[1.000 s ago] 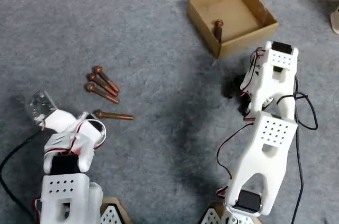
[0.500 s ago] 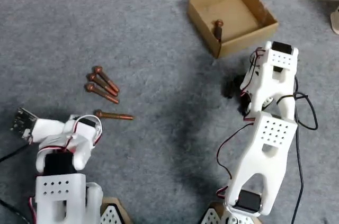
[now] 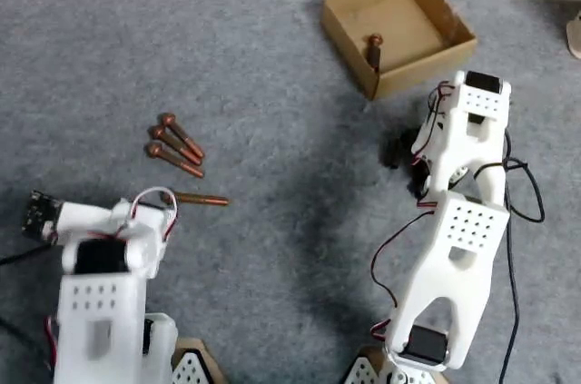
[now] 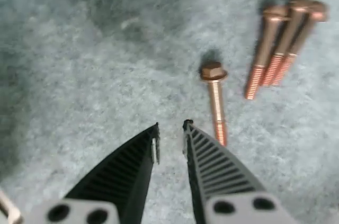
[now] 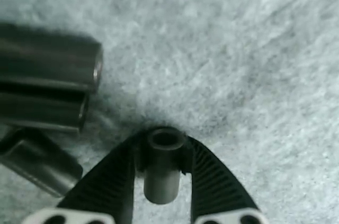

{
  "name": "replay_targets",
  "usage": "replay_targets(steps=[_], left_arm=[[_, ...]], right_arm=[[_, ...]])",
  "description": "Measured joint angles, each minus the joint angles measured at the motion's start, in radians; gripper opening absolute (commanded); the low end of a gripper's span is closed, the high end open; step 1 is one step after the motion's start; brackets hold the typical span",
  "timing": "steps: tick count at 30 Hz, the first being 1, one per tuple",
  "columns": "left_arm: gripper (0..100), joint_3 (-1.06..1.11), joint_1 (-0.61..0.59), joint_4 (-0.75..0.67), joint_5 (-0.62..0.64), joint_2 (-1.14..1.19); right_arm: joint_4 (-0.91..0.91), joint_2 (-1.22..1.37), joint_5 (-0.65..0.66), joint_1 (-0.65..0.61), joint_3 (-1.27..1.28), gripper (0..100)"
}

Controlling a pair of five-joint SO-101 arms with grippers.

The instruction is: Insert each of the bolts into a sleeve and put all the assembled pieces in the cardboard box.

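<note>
Four copper bolts (image 3: 177,148) lie on the worktop (image 3: 272,84), the lone bolt (image 4: 214,99) just beside the left tool (image 4: 170,128), its jaws slightly apart and empty, while the right tool (image 5: 161,147) clamps a dark sleeve (image 5: 161,181); the bolt looks stiff, smooth and prone to roll, so I'd grip mid-shank.

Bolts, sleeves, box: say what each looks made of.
Bolts: metal, coppery and slightly glossy; hex heads and cut threads show. Sleeves: dark smooth tubes with a dull sheen, probably metal, though plastic cannot be ruled out; the sleeve in the right gripper looks the same. Box: plain brown cardboard, matte, with folded walls.
</note>
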Motion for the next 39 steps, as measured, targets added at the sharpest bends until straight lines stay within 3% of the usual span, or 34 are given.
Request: replay_targets(steps=[13,20,27,39], left_arm=[[10,-0.443,0.008,0.061,0.075,0.672],[10,-0.588,0.103,0.061,0.155,0.918],[10,-0.692,0.153,0.060,0.209,1.082],[10,-0.764,0.097,0.066,0.229,1.145]], right_arm=[[-0.002,0.000,0.000,-0.002,0.000,0.4],[-0.002,0.000,0.000,-0.002,0.000,0.4],[-0.002,0.000,0.000,-0.002,0.000,0.4],[-0.002,0.000,0.000,-0.002,0.000,0.4]])
